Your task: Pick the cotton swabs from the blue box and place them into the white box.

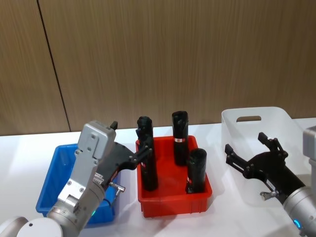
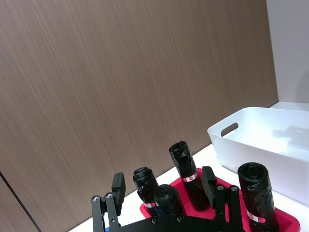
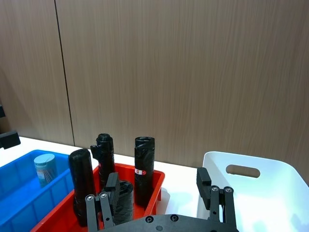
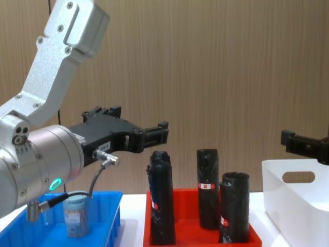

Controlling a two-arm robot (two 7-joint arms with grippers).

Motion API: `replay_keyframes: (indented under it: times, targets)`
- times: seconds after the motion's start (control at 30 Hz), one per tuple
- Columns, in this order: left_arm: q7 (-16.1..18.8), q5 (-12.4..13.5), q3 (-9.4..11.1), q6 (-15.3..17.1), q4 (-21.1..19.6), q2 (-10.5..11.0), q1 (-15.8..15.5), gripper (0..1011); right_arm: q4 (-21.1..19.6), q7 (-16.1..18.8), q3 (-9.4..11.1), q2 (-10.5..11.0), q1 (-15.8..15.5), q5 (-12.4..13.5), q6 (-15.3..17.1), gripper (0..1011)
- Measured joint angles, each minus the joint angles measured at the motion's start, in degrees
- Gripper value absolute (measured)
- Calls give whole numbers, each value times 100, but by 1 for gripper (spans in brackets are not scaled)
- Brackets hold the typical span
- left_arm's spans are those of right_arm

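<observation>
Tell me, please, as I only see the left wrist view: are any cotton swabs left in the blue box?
Observer: Yes, one jar of cotton swabs stands upright in the blue box.
Operator: Thanks. Is the left gripper down near it?
Observer: No, the left gripper is open and held high, above the jar's level, beside the red bin's nearest black rolls.
Operator: And the right gripper?
Observer: The right gripper hangs open over the white box.

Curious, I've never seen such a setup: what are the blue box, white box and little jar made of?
Blue box: likely moulded plastic, smooth, glossy. White box: probably plastic, faintly translucent walls, rounded corners. Cotton swab jar: seemingly clear plastic, see-through wall, matte grey-blue lid.
</observation>
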Motion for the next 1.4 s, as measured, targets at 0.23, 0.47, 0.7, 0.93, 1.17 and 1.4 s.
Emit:
replay_keyframes:
  times: [0.23, 0.47, 0.7, 0.93, 1.17, 1.4]
  targets:
    - [6, 1, 0, 0, -1, 0, 0, 1004, 2, 11, 2, 0, 2, 3, 8, 1001]
    - [7, 1, 0, 0, 0, 3, -1, 1004, 5, 162, 16, 16, 24, 77, 171, 1002]
    - [7, 0, -3, 0, 0, 3, -5, 1004, 55, 454, 24, 42, 102, 126, 422, 1002]
    - [6, -2, -6, 2, 2, 3, -5, 1004, 199, 832, 8, 31, 247, 127, 659, 1002]
    - [6, -3, -6, 6, 4, 3, -6, 1004, 506, 1161, -40, -57, 501, 27, 807, 1002]
    - [6, -4, -5, 7, 5, 3, -5, 1004, 973, 1402, -104, -208, 836, -160, 867, 1001]
